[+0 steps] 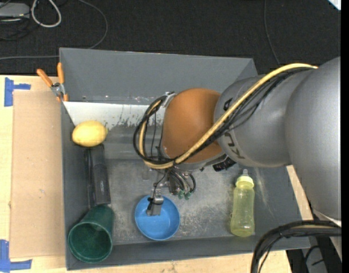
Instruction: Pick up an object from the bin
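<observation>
- The gripper (155,205) hangs low in the lower middle of the frame, its tip over the inside of a round blue bowl (163,223).
- Whether the gripper is spread or closed cannot be told.
- The bowl sits near the bin's (157,70) lower wall, between a green cup (91,239) at lower left and a yellow bottle (242,207) at right.
- A lemon (89,134) lies at upper left.

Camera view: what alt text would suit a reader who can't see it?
A robot arm's hand hangs over a blue bowl near the lower edge of a grey metal bin. Around it lie a lemon, a dark green cup, a black bar and a pale yellow bottle.
</observation>
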`<state>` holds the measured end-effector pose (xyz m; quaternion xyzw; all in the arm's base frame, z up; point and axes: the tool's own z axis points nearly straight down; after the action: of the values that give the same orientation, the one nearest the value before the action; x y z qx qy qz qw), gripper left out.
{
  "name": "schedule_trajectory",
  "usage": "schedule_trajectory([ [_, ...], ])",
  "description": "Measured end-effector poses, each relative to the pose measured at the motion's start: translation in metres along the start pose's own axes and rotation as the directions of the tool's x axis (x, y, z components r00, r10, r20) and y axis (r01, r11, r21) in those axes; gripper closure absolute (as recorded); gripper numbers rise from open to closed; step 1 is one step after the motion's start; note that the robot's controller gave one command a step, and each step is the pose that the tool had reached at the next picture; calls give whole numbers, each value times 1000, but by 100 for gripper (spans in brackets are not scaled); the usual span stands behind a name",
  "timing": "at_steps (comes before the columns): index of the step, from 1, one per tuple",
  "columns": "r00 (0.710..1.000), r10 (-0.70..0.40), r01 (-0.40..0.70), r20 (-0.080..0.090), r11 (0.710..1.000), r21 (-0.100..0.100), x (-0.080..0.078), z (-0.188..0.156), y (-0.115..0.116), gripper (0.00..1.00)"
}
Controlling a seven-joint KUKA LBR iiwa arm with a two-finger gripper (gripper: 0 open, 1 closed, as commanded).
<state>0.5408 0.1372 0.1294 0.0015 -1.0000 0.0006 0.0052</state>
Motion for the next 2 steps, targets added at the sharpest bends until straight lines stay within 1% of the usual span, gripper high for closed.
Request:
schedule_trajectory([
  [1,1000,5,-5,7,1000,-1,-2,-4,-1,0],
  [2,972,-235,235,-3,972,0,11,62,-2,0],
])
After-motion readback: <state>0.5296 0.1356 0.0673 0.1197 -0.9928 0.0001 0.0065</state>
